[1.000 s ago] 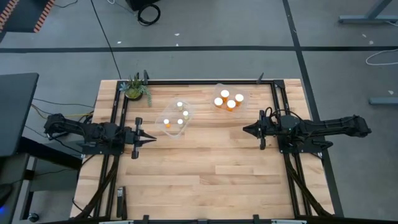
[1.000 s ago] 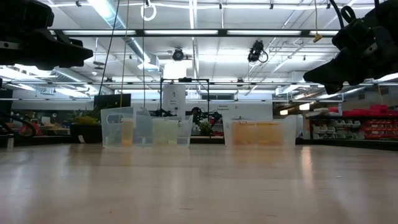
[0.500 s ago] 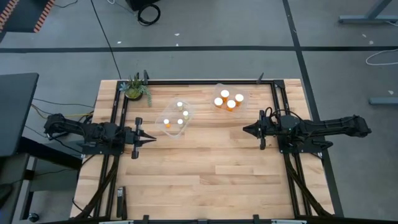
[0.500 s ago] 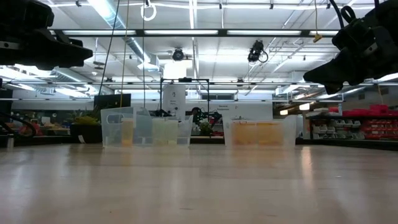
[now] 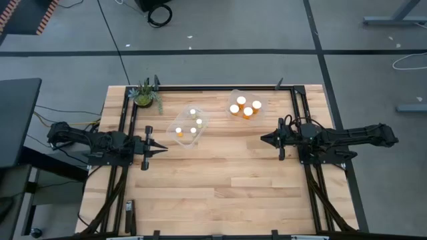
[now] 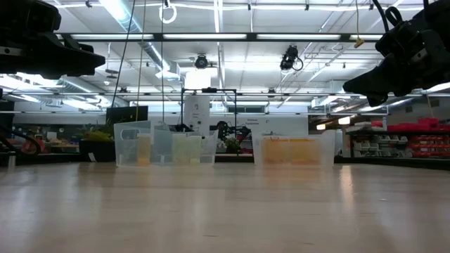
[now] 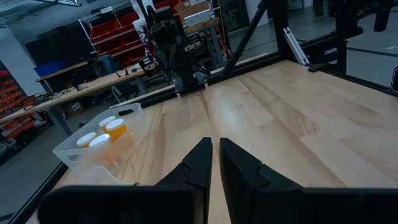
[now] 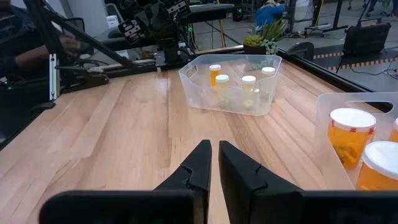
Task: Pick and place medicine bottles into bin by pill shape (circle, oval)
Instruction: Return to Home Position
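Note:
Several medicine bottles with white caps stand upright in two clear bins. The left bin (image 5: 187, 127) holds several small bottles (image 8: 248, 91). The right bin (image 5: 247, 105) holds several amber bottles with larger caps (image 8: 350, 134). My left gripper (image 5: 162, 150) is shut and empty at the table's left, above the wood. My right gripper (image 5: 264, 139) is shut and empty at the table's right. Each gripper points toward the table's middle.
A green potted plant (image 5: 145, 95) stands at the far left corner. A black frame (image 5: 220, 87) runs along the far edge and down both sides. Bare wood (image 5: 220, 180) lies between and in front of the grippers.

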Controlling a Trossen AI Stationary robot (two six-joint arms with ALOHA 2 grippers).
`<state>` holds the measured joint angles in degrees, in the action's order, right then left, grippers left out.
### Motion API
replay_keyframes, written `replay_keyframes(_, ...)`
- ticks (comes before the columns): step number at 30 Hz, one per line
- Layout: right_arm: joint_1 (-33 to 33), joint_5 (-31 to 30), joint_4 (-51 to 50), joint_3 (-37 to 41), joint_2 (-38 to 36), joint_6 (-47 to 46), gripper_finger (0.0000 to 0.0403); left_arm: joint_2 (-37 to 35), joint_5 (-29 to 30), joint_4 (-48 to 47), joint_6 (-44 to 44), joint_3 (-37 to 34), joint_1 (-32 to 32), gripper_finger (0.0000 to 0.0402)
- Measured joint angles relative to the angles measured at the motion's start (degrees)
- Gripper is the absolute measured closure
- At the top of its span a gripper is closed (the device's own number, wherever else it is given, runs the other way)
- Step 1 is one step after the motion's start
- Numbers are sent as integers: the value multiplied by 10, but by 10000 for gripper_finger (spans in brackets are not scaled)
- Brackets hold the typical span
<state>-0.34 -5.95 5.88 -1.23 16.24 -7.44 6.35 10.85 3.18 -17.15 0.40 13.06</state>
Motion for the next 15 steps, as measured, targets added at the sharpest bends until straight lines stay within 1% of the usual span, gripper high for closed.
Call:
replay_keyframes(9, 0, 0, 0, 0, 0, 0, 366, 0, 0, 0, 0, 0, 0, 374)
replay_keyframes(15, 0, 0, 0, 0, 0, 0, 366, 0, 0, 0, 0, 0, 0, 368)
